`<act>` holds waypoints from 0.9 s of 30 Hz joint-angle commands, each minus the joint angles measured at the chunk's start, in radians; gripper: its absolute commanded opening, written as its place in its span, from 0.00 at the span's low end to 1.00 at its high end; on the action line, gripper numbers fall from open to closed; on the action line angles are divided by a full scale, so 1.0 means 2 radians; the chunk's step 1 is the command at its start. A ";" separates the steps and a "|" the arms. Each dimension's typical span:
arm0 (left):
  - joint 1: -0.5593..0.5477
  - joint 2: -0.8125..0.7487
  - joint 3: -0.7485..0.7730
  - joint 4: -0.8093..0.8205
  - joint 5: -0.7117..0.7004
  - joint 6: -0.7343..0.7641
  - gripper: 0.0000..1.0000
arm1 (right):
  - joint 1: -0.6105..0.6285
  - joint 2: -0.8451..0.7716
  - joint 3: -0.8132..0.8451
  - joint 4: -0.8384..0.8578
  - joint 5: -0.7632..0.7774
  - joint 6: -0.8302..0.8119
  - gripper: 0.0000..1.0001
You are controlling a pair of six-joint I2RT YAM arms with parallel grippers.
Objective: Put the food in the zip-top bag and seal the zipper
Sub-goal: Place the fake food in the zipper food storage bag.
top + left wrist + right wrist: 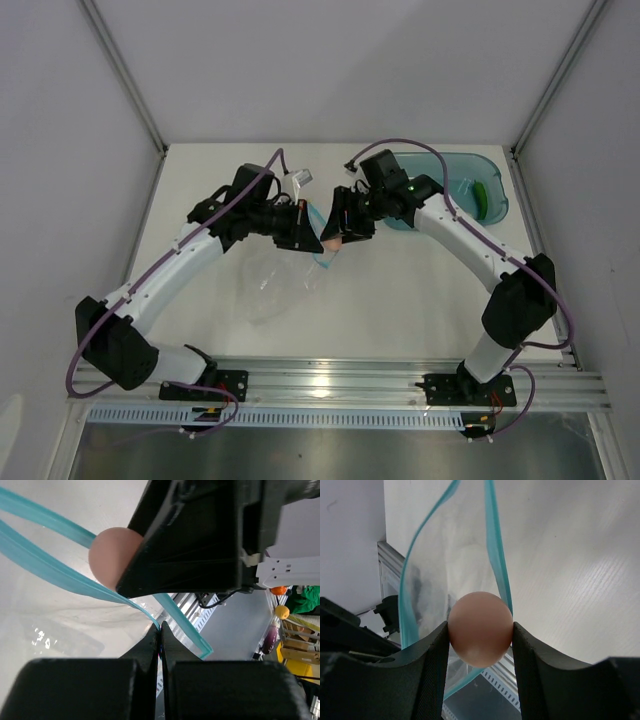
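Observation:
My right gripper [480, 630] is shut on the peach-pink egg-shaped food [480, 628] and holds it at the open mouth of the clear zip-top bag [275, 285]. The egg also shows in the top view [331, 243] and the left wrist view [111, 555]. My left gripper [160, 628] is shut on the bag's light blue zipper strip [60, 577] and holds one lip up. The two strips stand apart in the right wrist view [496, 555]. The green cucumber-like piece [482, 196] lies in the teal tub [495, 170]. The cream-white piece is not in view.
The teal oval tub stands at the back right, behind the right arm. White walls close in the table on three sides. A metal rail [340, 380] runs along the near edge.

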 commanded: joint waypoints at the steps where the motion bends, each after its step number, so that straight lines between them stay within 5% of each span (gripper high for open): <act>1: 0.004 -0.019 -0.002 0.028 0.010 -0.012 0.01 | 0.004 0.006 0.026 -0.008 0.009 0.001 0.00; 15: 0.003 -0.021 -0.014 0.033 -0.013 -0.005 0.01 | 0.004 0.019 0.037 -0.008 -0.050 -0.018 0.12; 22: 0.003 -0.027 -0.020 0.038 -0.013 -0.002 0.01 | 0.006 0.028 0.038 -0.016 -0.065 -0.024 0.51; 27: 0.004 -0.031 -0.022 0.039 -0.016 -0.001 0.00 | 0.005 0.030 0.037 -0.026 -0.059 -0.029 0.63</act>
